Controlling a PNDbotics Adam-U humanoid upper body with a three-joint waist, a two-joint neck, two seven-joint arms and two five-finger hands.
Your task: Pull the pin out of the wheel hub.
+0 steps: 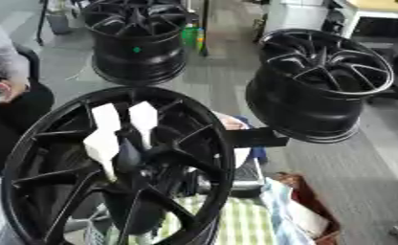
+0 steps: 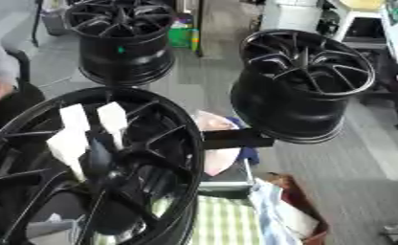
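my left hand (image 1: 123,150) inside the wheel hub (image 1: 27,158), gripping nothing, pale plugs standing straight, pin hidden under it, hub face tilted up toward me, rim ringing the hand, grey floor (image 1: 211,81) beyond, two wheels (image 1: 319,86) farther

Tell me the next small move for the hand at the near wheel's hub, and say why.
Probably lower the left hand toward the middle of the near wheel and curl it round the pin. The white plugs stand straight, pointing up across the spokes, and the hand holds nothing. The pin itself cannot be made out, so feel for it slowly.
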